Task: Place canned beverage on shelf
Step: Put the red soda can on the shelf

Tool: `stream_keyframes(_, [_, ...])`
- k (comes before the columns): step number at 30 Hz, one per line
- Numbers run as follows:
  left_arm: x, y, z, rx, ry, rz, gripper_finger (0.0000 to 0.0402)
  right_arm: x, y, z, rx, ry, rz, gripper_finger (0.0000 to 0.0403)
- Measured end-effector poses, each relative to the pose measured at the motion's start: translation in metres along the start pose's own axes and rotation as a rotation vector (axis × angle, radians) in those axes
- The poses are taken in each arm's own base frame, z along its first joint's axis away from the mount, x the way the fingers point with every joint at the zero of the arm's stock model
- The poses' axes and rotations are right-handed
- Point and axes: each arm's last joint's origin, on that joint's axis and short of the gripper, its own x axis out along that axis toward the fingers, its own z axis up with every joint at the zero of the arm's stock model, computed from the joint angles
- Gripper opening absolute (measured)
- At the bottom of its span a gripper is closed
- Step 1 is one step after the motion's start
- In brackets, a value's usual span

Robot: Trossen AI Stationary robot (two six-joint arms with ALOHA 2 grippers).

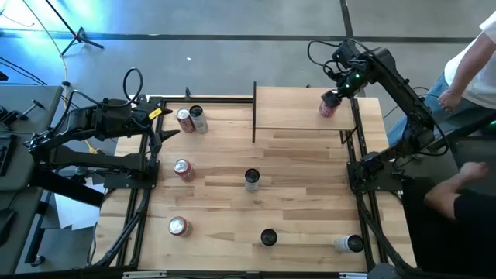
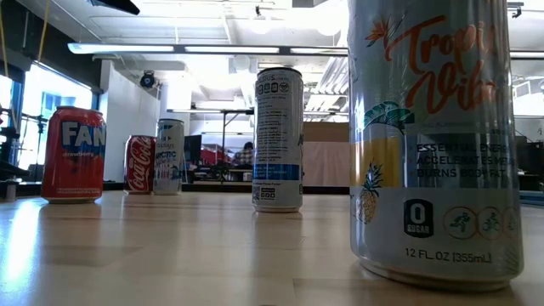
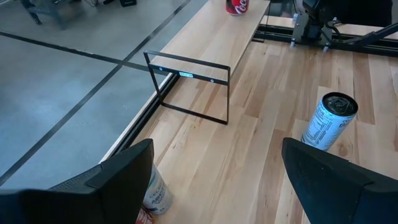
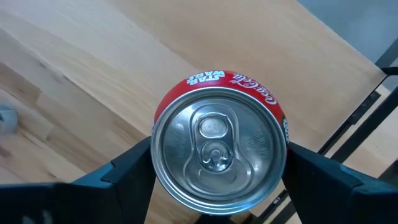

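The shelf (image 1: 298, 108), a light-wood board on a black frame, stands at the table's far side. A red Coca-Cola can (image 1: 327, 106) is upright over the board's right end, its silver top (image 4: 217, 152) filling the right wrist view. My right gripper (image 1: 333, 98) comes down on it from above, shut on the can. My left gripper (image 1: 164, 128) waits open at the table's far left, beside a red can (image 1: 184, 120) and a pale can (image 1: 198, 118), touching nothing; in the left wrist view its fingers (image 3: 124, 180) stand wide apart over bare wood. My right gripper pinches the red can between its two fingers, one finger (image 4: 134, 171) on each opposite side of the can's wall (image 4: 281, 134) just below the rim. The fingers point almost straight down. The can stays upright; whether its base rests on the shelf board I cannot tell.
Several cans stand on the tabletop: a red one (image 1: 184, 169), a slim silver one (image 1: 252, 180), a red one (image 1: 179, 225), a dark-topped one (image 1: 268, 237). A pale can (image 1: 349, 243) stands upright near right. Two people (image 1: 465, 70) are beyond the table's right edge.
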Motion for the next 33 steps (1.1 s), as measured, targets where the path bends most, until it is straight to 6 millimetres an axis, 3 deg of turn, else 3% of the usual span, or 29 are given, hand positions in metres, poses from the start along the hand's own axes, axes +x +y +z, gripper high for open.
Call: stream_keyframes(33, [0.0001, 0.0000, 0.0000, 0.000, 0.000, 0.000, 0.0335, -0.0004, 0.0010, -0.0007, -0.269, -0.002, 0.030, 0.0289])
